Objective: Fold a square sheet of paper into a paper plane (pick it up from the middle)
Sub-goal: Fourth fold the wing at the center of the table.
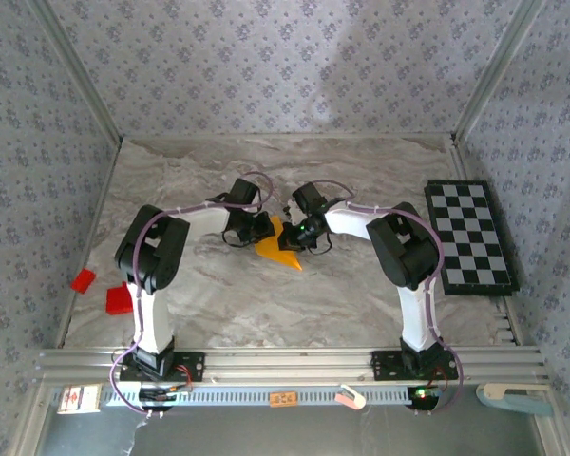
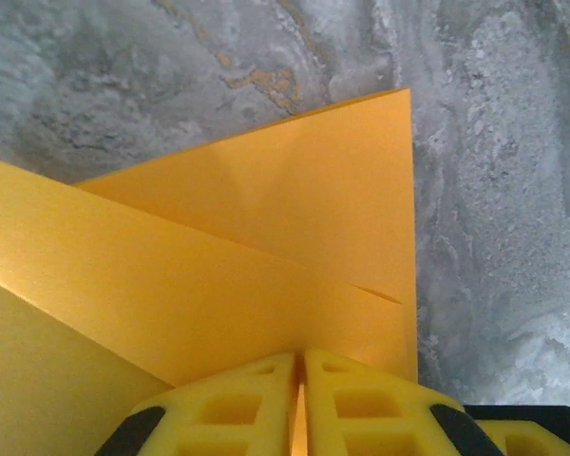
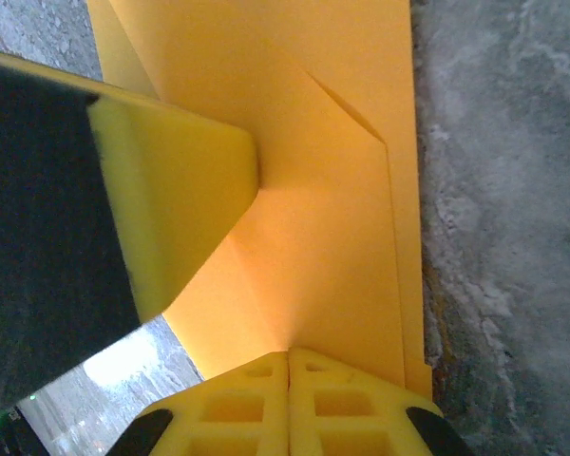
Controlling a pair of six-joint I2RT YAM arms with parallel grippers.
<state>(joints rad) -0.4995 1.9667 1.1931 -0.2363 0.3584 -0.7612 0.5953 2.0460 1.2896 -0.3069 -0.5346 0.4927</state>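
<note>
at table centre, from above, your left gripper and right gripper meet over the thin, matte orange-yellow square sheet of paper, already folded, its point aimed at the near edge; both arms look equally close. left wrist: yellow ribbed fingers are pinched together on a layered, creased edge, over the marbled grey table. right wrist: fingers are clamped likewise, with the paper rising straight ahead.
</note>
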